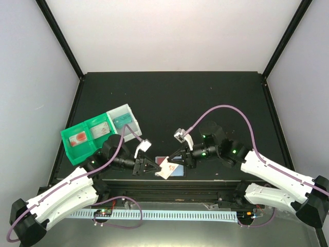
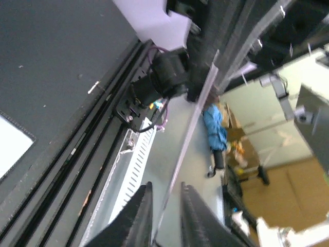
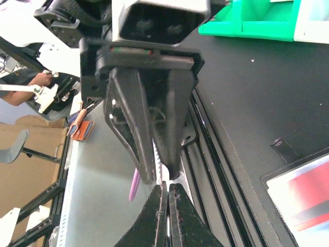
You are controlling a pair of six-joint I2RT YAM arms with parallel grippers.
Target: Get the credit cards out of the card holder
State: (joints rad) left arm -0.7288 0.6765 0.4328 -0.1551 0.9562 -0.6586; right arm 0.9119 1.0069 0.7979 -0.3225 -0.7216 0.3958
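Observation:
The card holder (image 1: 178, 173) lies open on the black mat near the front edge, showing red and blue inside. Its stitched dark edge also appears in the right wrist view (image 3: 288, 177) and the left wrist view (image 2: 20, 135). A pale credit card (image 1: 165, 171) is held up just above it, between the two grippers. My left gripper (image 1: 153, 168) is parted around its left side. In the left wrist view the card (image 2: 195, 113) runs edge-on between the barely parted fingers of my left gripper (image 2: 165, 186). My right gripper (image 1: 176, 162) (image 3: 168, 186) is shut on the card's opposite edge, tip to tip with the left one.
A green-and-clear compartment tray (image 1: 82, 136) stands at the left of the mat, behind the left arm. A slotted white cable duct (image 1: 164, 215) runs along the front below the table rail. A small black tab (image 3: 281, 144) lies on the mat near the holder.

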